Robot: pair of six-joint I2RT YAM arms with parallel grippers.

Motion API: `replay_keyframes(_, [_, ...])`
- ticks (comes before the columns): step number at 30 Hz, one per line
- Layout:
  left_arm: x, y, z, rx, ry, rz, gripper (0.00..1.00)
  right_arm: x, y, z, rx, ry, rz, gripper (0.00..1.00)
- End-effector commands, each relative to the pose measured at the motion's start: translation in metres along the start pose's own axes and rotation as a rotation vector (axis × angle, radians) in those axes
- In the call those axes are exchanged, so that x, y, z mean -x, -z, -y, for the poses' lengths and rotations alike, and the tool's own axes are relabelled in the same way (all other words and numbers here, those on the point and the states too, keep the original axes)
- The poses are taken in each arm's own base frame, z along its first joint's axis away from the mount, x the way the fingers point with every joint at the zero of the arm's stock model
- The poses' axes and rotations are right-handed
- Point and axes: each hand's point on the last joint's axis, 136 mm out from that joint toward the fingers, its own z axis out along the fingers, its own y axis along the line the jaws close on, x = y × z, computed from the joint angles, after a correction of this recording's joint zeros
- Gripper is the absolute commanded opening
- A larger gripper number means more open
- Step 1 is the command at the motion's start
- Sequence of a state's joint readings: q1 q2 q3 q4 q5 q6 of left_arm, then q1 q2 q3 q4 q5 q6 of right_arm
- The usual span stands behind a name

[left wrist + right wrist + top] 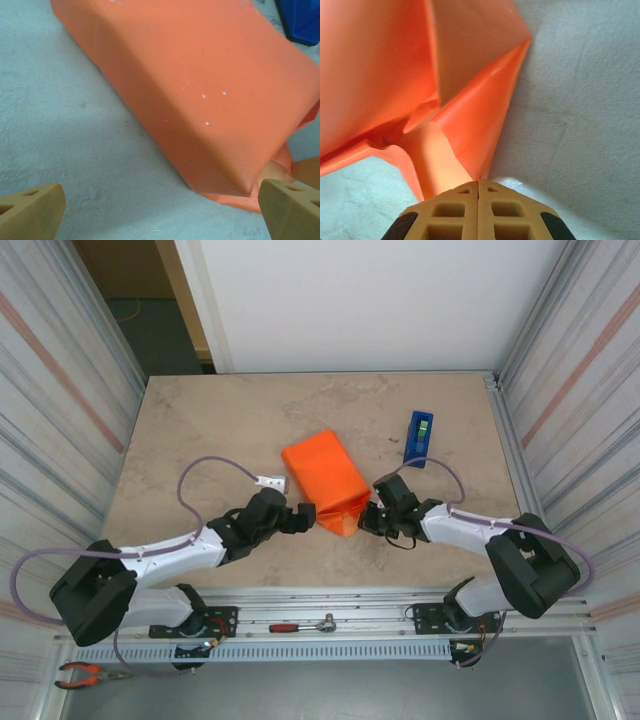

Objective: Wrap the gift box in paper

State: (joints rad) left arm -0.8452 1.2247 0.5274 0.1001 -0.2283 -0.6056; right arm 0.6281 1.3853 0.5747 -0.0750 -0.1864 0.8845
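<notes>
The pale stone-patterned table (200,430) carries the paper (320,475) at its middle, a bright orange sheet folded tightly into a flat, box-shaped parcel that lies at an angle. Its far end is squared off and its near end tapers into loose flaps. The gift box is covered from sight under the sheet. The left gripper (305,515) hovers at the parcel's near left corner with its jaws spread wide, one tan finger (30,210) over bare table and the other just beside the corner flap, holding nothing. The right gripper (368,516) meets the tapered end from the other side, its jaws pressed together on the tip of an orange flap. A blue tape dispenser (419,437) stands well apart at the far right. A red-handled ratchet (305,625) lies on the front rail, and red-handled pliers (85,673) lie below left.
</notes>
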Motion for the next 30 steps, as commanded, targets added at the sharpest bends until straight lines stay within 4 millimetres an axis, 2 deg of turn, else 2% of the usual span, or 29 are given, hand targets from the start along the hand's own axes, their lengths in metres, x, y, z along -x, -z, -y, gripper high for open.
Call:
replay_keyframes(1, [-0.009,0.006,0.002,-0.034,-0.020,-0.025,0.99,0.013,0.013,-0.019,0.058,-0.014,0.038,0.00])
replay_keyframes(4, [-0.015,0.006,0.003,-0.048,-0.025,-0.046,0.99,0.015,0.016,-0.020,0.069,-0.027,0.047,0.00])
replay_keyframes(8, [-0.022,0.006,0.018,-0.131,-0.050,-0.067,0.93,0.017,0.018,-0.022,0.096,-0.046,0.044,0.00])
replay_keyframes(11, [-0.030,0.007,0.033,-0.195,-0.083,-0.092,0.82,0.019,0.020,-0.026,0.111,-0.053,0.045,0.00])
replay_keyframes(17, [-0.058,0.006,0.065,-0.284,-0.160,-0.139,0.53,0.025,0.026,-0.035,0.143,-0.060,0.056,0.00])
replay_keyframes(21, [-0.071,-0.001,0.089,-0.337,-0.192,-0.147,0.43,0.028,0.029,-0.040,0.165,-0.066,0.064,0.00])
replay_keyframes(27, [-0.083,-0.017,0.121,-0.371,-0.246,-0.155,0.35,0.031,0.032,-0.043,0.178,-0.067,0.070,0.00])
replay_keyframes(30, [-0.083,-0.029,0.128,-0.363,-0.247,-0.148,0.34,0.030,0.033,-0.043,0.181,-0.069,0.069,0.00])
